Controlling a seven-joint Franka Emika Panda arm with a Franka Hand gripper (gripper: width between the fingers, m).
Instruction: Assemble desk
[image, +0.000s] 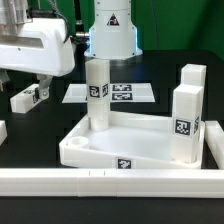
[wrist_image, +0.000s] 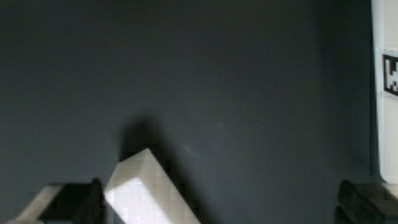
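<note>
Panda arm, one unit: white wrist housing and hand enter at the upper part of the exterior view's left, raised well above the black table. Base column (image: 110, 25) stands upright at the rear centre, white with a triangular label. Gripper (wrist_image: 214, 205): two dark fingers (wrist_image: 71, 200) seen only as tips at the edge of the wrist view, set wide apart, a white leg's end showing between them, facing down toward the dark surface.

No readable text; only black-and-white square tags on the legs (image: 184, 125), tabletop (image: 110, 152) and marker board (image: 120, 93).
</note>
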